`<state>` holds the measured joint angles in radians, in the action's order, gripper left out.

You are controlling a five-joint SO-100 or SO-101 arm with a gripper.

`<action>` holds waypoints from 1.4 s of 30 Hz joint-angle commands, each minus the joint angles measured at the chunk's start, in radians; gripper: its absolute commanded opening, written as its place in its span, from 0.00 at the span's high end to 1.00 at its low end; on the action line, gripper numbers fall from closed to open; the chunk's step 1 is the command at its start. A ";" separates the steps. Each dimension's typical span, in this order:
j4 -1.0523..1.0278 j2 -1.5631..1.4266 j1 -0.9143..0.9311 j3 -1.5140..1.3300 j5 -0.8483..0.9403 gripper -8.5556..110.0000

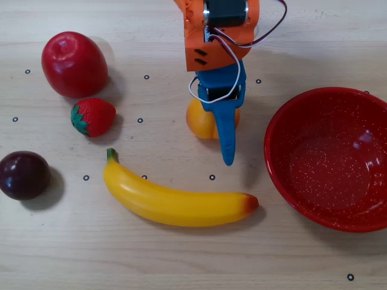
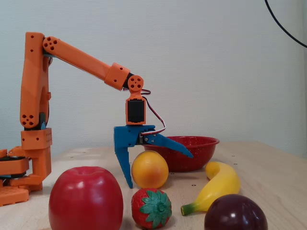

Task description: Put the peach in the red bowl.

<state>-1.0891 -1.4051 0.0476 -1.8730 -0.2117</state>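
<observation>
One gripper (image 2: 159, 170), jaws spread wide, straddles the peach (image 2: 149, 169) in the fixed view: one blue finger (image 2: 125, 163) points down just beside the peach, the other angles out above it toward the bowl (image 2: 192, 151). Nothing is held. Peach (image 1: 199, 119) sits on the table (image 1: 181, 260), partly under the gripper (image 1: 222, 130) in the overhead view. Relative to the peach there: bowl (image 1: 284, 127) right, banana (image 1: 175, 202) below, strawberry (image 1: 92, 116) left, apple (image 1: 74, 63) upper left, plum (image 1: 23, 175) lower left
</observation>
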 commanded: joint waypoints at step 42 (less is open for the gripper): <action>0.140 -0.025 -0.077 -0.081 -0.071 0.44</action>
<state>-0.9986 -1.4312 0.0245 -1.9436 -0.2531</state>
